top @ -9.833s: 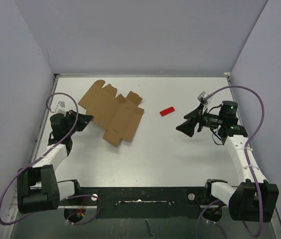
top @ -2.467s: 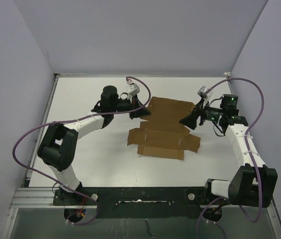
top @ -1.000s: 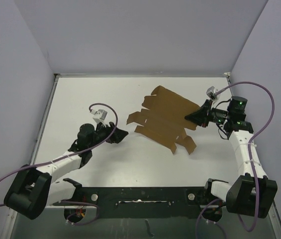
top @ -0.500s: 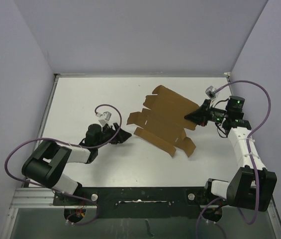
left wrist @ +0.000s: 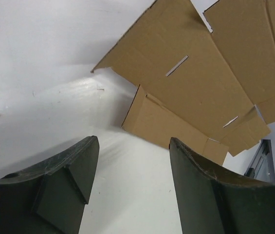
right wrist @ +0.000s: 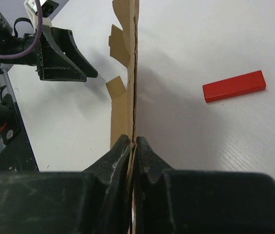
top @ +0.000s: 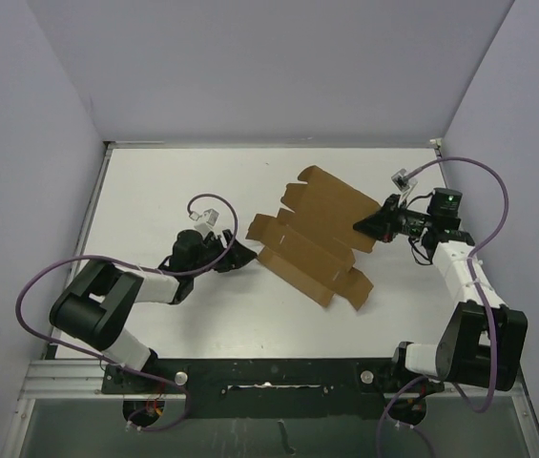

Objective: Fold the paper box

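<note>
Brown, thin cardboard, die-cut with slits, tabs and flaps: we see the paper box [top: 312, 239] as an unfolded sheet in the middle of the white worktop [top: 155, 191], its right side tilted up off the surface. A small red rectangular block [right wrist: 234, 86] lies beside the raised sheet without touching it; from above the sheet hides it. Our right hand [top: 364, 227] is clamped on the sheet's right edge. Our left hand [top: 238, 256] sits low near the left flaps, fingers apart, holding nothing.

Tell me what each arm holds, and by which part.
The right gripper pinches the paper box by its right-hand edge, jaws shut on the sheet. The left gripper holds nothing, jaws open.
</note>
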